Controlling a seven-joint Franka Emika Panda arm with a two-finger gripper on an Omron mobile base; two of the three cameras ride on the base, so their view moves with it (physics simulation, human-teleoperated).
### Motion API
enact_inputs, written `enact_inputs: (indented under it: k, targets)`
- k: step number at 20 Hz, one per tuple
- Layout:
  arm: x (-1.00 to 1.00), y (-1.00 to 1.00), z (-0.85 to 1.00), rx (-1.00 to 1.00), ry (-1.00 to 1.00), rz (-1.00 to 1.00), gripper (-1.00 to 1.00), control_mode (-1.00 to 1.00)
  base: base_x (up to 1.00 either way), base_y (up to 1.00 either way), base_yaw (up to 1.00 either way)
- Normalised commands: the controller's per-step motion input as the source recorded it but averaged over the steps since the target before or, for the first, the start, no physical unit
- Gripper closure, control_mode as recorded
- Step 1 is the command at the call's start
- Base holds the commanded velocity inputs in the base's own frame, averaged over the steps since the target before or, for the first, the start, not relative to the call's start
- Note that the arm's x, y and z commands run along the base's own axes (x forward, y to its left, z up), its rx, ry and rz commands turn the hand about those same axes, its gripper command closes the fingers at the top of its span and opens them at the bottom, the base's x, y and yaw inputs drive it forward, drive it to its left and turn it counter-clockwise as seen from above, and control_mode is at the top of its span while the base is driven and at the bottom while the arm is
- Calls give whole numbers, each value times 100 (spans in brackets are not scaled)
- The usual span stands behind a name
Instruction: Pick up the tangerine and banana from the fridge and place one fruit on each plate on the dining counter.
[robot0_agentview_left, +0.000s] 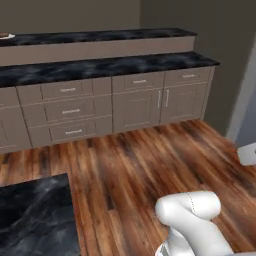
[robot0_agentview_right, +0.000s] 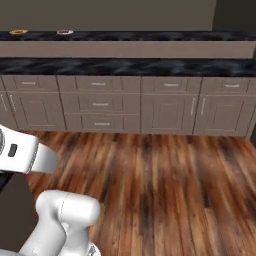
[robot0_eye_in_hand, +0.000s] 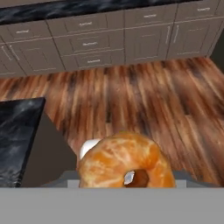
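Tangerine (robot0_eye_in_hand: 126, 165): close against the hand camera, apparently pinched between the fingers, which it hides.
Plates: two small discs, probably yellow (robot0_agentview_right: 18, 32) and white (robot0_agentview_right: 64, 32), on the far upper desk (robot0_agentview_right: 150, 36).
Technique: keep the grip steady; approach, lower onto a plate centre.

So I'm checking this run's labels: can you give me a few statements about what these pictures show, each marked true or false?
1. The tangerine sits close in front of the hand camera, at the tool. True.
2. The floor is grey tile. False: it is brown wood planks.
3. Two small round things, one yellow-orange and one pale, lie on the raised black counter at the far left of the right base view. True.
4. The cabinet drawers below the counter stand open. False: all fronts are shut.
5. A banana lies on the floor. False: no banana is there.
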Motion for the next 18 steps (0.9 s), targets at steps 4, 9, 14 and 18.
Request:
enact_inputs:
  k: [4, 9, 14, 18]
  targets:
    - [0, 0, 0, 0, 0, 0, 100, 100, 96, -19, 53]
    - [0, 0, 0, 0, 0, 0, 100, 100, 99, -31, 50]
    - [0, 0, 0, 0, 0, 0, 100, 100, 100, -5, 45]
    - [0, 0, 0, 0, 0, 0, 100, 100, 100, 7, 36]
